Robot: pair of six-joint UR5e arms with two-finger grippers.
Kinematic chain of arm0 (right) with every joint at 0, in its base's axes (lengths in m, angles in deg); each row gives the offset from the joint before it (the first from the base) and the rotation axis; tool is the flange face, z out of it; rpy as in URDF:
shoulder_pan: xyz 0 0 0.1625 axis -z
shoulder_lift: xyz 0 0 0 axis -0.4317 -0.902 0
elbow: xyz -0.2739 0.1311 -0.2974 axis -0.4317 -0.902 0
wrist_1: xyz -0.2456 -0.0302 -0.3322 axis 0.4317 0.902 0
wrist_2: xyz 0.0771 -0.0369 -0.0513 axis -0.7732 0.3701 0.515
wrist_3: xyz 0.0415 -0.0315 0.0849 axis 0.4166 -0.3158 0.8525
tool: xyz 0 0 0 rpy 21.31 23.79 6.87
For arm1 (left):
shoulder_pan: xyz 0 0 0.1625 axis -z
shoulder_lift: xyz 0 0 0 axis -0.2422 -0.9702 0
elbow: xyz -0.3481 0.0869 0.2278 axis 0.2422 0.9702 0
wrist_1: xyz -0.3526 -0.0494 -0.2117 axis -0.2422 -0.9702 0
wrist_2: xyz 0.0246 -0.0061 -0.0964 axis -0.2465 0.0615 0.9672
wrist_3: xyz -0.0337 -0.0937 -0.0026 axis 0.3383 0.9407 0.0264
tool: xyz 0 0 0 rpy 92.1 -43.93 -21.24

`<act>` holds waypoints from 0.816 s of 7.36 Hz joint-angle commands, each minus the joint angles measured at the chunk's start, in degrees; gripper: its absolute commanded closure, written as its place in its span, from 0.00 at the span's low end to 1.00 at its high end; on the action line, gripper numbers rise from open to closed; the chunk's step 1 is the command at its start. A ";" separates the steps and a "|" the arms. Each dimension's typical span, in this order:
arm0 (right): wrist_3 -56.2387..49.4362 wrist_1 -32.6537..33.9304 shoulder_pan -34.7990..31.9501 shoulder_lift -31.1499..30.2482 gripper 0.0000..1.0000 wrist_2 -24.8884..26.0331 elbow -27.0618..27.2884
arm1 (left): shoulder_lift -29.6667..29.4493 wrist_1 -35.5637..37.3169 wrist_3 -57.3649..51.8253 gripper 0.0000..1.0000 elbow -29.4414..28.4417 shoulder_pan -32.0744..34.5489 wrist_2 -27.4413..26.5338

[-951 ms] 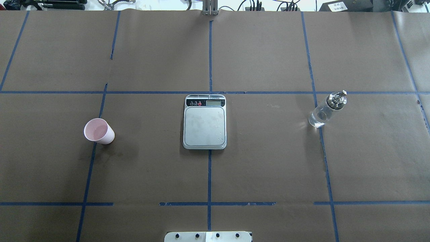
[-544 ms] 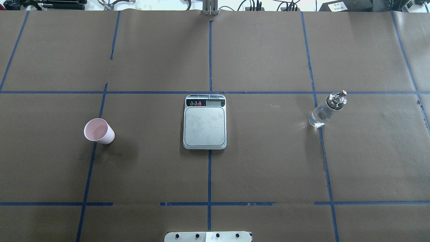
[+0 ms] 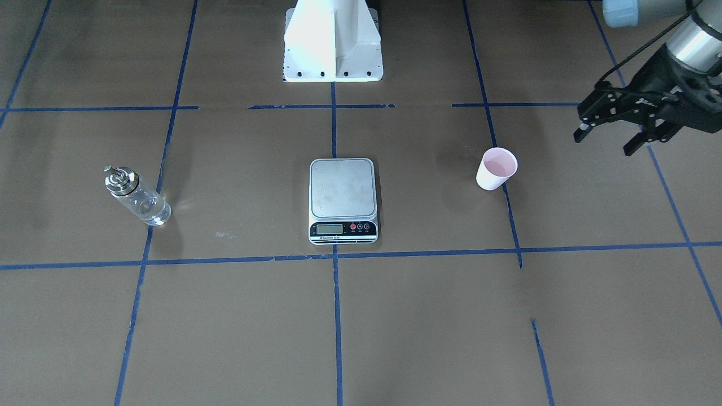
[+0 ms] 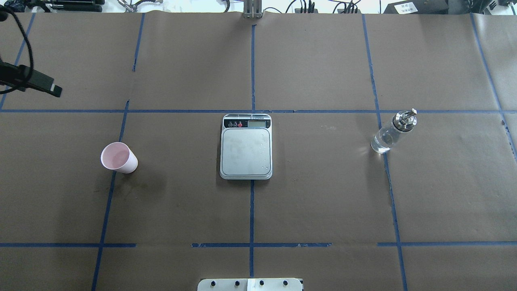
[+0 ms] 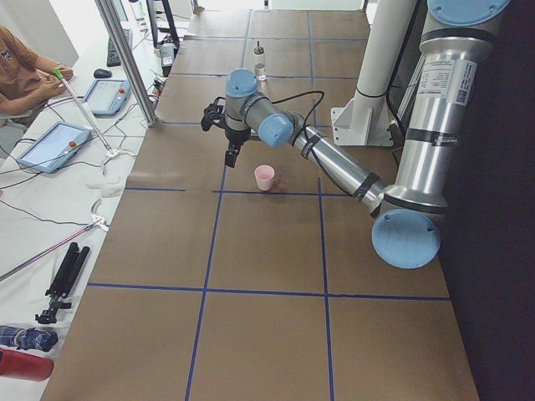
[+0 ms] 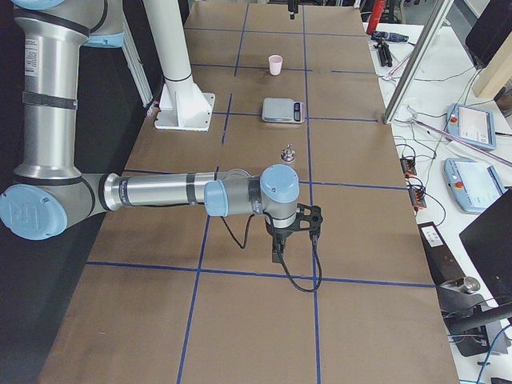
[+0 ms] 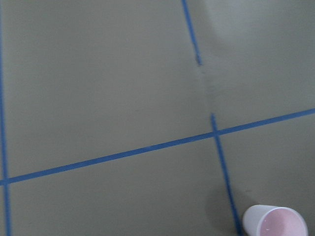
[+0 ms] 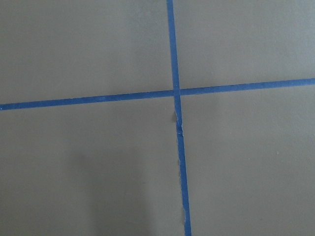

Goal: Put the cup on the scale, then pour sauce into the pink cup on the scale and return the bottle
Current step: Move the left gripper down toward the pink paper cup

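Observation:
The pink cup (image 4: 118, 157) stands upright on the brown table, left of the scale (image 4: 246, 147); it also shows in the front view (image 3: 496, 168) and low in the left wrist view (image 7: 274, 222). The scale's platform (image 3: 342, 194) is bare. The glass bottle (image 4: 391, 133) with clear sauce stands far right, also seen in the front view (image 3: 138, 197). My left gripper (image 3: 606, 141) is open and empty, raised, beyond and outward of the cup. My right gripper (image 6: 292, 240) shows only in the exterior right view, far from the bottle (image 6: 286, 152); it is open and empty.
Blue tape lines grid the brown table. The white robot base (image 3: 333, 45) stands in front of the scale. An operator (image 5: 21, 67) with tablets sits past the table's far side. A metal post (image 5: 125, 58) stands at that edge.
My left gripper has come into the overhead view at the left edge, where no arm showed before. Cup, scale and bottle have not moved.

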 commanded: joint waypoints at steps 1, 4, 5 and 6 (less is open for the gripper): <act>0.13 0.05 0.09 -0.04 0.00 0.11 -0.20 | -1.42 -2.03 8.60 0.00 -4.31 -6.72 -0.85; 1.97 0.05 0.35 1.19 0.00 -0.32 0.75 | 0.86 -2.12 22.11 0.00 -4.25 -9.36 -6.47; 1.97 0.14 0.35 1.10 0.00 -1.72 1.02 | 1.39 -2.38 24.60 0.00 -4.25 -11.55 -8.22; 1.97 0.05 0.35 1.10 0.00 -2.43 1.11 | 1.74 -4.47 28.02 0.00 -4.60 -13.84 -9.03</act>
